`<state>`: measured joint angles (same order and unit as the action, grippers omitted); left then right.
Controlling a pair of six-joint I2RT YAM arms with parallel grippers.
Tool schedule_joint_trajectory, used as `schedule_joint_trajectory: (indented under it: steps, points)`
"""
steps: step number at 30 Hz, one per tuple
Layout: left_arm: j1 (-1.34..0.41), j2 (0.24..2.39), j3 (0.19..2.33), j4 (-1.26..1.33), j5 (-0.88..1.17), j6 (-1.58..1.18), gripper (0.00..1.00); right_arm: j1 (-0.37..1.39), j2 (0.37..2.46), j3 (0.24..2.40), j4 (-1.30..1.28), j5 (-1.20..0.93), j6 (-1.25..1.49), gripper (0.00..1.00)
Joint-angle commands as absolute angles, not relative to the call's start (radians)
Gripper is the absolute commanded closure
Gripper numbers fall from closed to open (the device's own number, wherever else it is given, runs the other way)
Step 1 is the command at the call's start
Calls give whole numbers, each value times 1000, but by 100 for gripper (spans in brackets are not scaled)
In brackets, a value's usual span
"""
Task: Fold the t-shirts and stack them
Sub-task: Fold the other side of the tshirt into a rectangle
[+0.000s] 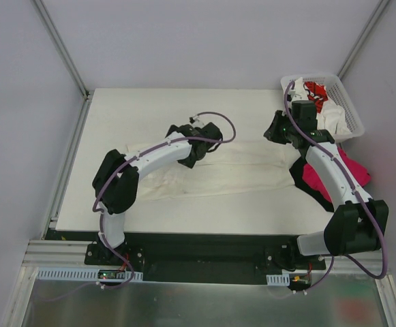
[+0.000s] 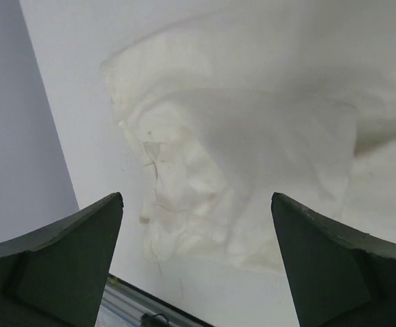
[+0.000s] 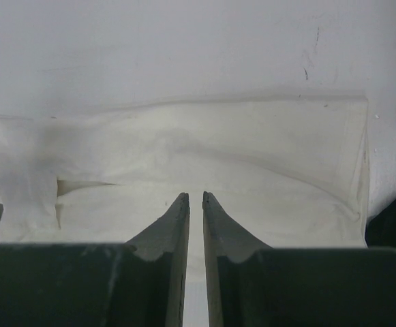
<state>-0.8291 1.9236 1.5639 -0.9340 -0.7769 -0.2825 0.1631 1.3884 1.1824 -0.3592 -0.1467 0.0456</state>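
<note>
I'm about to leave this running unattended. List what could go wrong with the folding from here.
The cream shirt lies bunched and wrinkled at the end under the open left gripper; a fold started there would likely come out crooked. The pink shirt sits under the right arm at the right edge of the table, so a sweep of that arm might drag it off.

My left arm [image 1: 158,151] hides the upper left part of the cream shirt [image 1: 245,170]. Right of that shirt, my right arm [image 1: 330,170] covers much of the pink shirt [image 1: 354,169] and the black shirt [image 1: 300,182].
</note>
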Motion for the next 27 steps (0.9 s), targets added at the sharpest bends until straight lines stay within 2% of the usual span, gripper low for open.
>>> schedule_joint_trajectory:
  steps: [1, 9, 16, 27]
  points:
    - [-732, 1876, 1658, -1009, -896, -509, 11, 158, 1358, 1180, -319, -161, 52, 84]
    - [-494, 1878, 1727, -996, -783, -768, 15, 156, 1348, 1164, -322, -152, 44, 84]
    - [-327, 1873, 1606, -899, -580, -916, 18, 156, 1354, 1158, -319, -143, 35, 84]
    - [-250, 1833, 1393, -701, -426, -1005, 22, 150, 1373, 1157, -318, -147, 35, 85]
